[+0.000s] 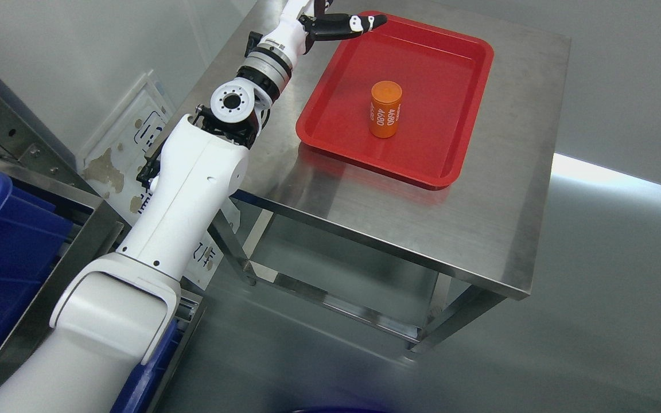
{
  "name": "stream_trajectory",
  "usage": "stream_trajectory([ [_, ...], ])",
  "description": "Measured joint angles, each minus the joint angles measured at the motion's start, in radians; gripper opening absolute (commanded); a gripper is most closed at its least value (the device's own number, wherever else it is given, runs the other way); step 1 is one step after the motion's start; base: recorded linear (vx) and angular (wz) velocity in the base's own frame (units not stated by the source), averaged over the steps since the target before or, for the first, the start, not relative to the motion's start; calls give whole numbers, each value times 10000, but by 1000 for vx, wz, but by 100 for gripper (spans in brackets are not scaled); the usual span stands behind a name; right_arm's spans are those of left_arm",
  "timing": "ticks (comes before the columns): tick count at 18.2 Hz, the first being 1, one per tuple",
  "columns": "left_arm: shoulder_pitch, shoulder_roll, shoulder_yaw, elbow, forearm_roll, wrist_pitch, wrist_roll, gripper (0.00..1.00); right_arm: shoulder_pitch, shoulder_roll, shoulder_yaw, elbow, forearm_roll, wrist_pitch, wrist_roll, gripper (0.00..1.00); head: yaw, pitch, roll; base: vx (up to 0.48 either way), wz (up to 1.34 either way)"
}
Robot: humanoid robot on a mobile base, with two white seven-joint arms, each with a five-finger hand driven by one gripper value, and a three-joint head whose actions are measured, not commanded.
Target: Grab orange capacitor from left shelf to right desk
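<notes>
Left hand (345, 24) empty, fingers extended | orange capacitor (385, 109) upright in red tray (468, 115), apart

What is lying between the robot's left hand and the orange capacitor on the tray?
Only bare red tray floor, in the head view. The left hand hovers at the tray's far left corner; the orange capacitor stands upright near the middle, with nothing between them.
</notes>
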Motion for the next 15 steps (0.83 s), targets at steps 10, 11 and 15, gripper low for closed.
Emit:
stream_trajectory([
  [10,1314,0,1246,-137,-1064,-362,-90,100,0,0,0,0,0,9,0,100,0,0,0,0,0],
  [11,1375,3,1325,-163,-1095,-364,-91,100,0,0,0,0,0,18,0,100,0,0,0,0,0],
  [15,1630,127,1595,-264,-1179,-404,-106,100,0,0,0,0,0,57,0,100,0,0,0,0,0],
])
